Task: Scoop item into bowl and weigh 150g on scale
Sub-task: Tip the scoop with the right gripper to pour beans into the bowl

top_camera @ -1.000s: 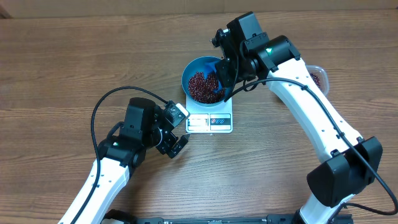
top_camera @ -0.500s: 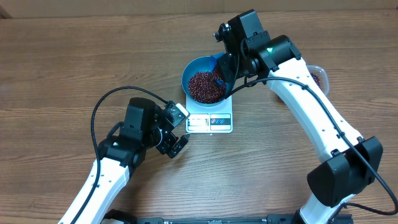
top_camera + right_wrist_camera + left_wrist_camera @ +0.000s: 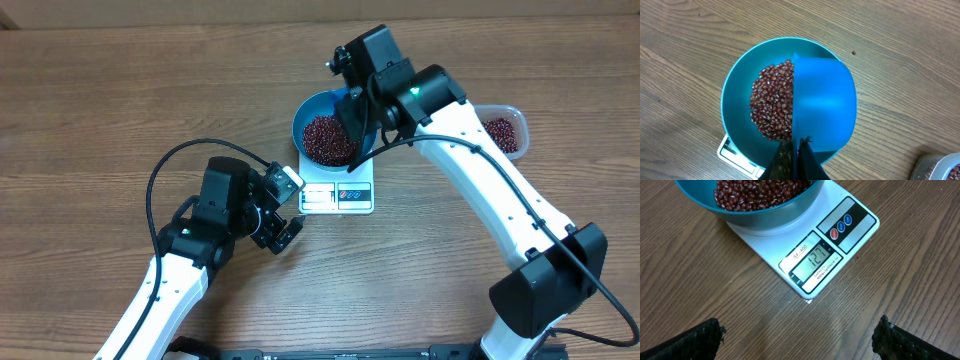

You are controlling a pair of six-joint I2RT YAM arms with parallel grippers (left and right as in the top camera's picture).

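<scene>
While tiny maroon beans point(image 3: 771, 102) fill the round blue bowl point(image 3: 735, 100), we read "SF-400" and "127" on the white scale point(image 3: 850, 217). Our right tool point(image 3: 796, 157) clamps a blue scoop point(image 3: 825, 105); the left tool point(image 3: 797, 336) gapes.

A clear plastic tub point(image 3: 495, 110) is set at the right of the overhead frame on a wood-grain surface point(image 3: 100, 100). A blue scoop point(image 3: 822, 100) is seen mid-frame in the right wrist view.

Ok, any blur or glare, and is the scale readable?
Left wrist: scale digits crisp, no glare, only the open left fingers soft at the bottom edge. Right wrist: beans sharp, right fingers holding the scoop blurred. Overhead: evenly lit, scale digits too small to read.
</scene>
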